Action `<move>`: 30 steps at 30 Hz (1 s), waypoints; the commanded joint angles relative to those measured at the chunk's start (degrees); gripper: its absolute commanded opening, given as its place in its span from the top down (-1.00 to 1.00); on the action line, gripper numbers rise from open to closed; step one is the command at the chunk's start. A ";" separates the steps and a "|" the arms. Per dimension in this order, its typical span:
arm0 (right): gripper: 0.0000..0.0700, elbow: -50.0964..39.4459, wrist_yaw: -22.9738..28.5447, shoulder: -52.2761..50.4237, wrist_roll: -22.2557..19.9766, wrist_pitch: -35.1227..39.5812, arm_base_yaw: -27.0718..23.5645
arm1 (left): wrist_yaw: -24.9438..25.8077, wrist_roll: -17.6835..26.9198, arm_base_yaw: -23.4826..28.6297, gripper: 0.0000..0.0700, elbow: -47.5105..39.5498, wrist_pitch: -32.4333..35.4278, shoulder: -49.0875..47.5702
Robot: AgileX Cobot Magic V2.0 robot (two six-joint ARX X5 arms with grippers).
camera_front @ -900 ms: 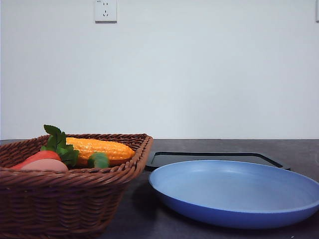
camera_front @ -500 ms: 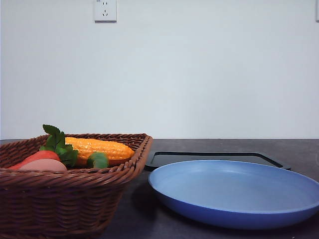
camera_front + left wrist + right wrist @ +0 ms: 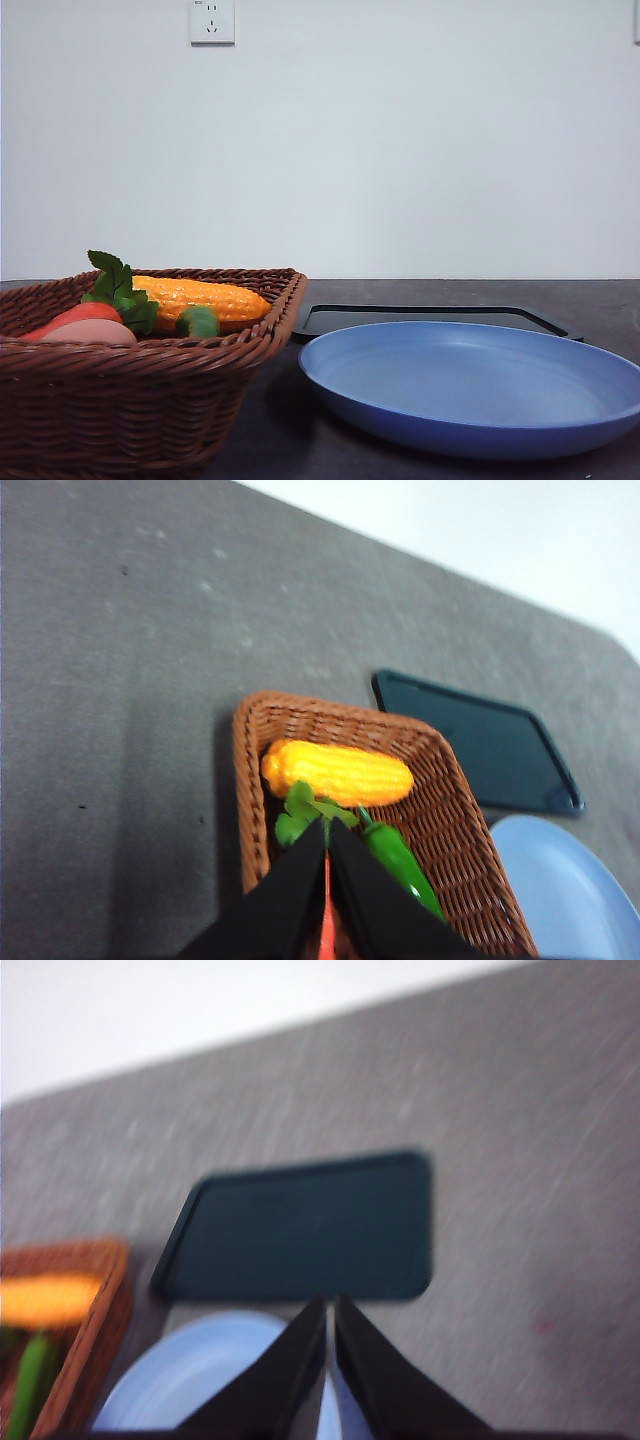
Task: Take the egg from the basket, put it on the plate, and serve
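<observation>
The brown wicker basket [image 3: 150,400] stands at the front left. The pinkish egg [image 3: 88,332] lies in it just behind the near rim, beside a red-orange carrot [image 3: 78,314]. To its right sits the light blue plate [image 3: 470,385], with nothing on it. In the left wrist view my left gripper [image 3: 327,828] hangs shut above the basket [image 3: 250,780], holding nothing; its fingers hide the egg. In the blurred right wrist view my right gripper [image 3: 329,1305] is shut and holds nothing, high up.
A yellow corn cob [image 3: 200,297] and a green pepper [image 3: 198,322] share the basket with the carrot. A flat black tray [image 3: 430,315] lies on the dark table behind the plate. A white wall with a socket stands at the back.
</observation>
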 commanded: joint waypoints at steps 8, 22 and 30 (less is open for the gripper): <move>1.00 5.31 -8.40 12.71 -6.27 -9.37 -0.04 | 4.15 8.15 -4.53 1.00 9.97 -6.88 14.47; 0.34 5.31 -9.88 29.18 -9.34 -12.23 1.81 | 8.71 7.47 -11.96 0.06 11.13 -6.37 23.29; 0.34 2.79 -9.88 39.48 -8.54 -5.20 5.35 | 8.71 7.27 -12.40 0.06 11.13 -6.50 23.29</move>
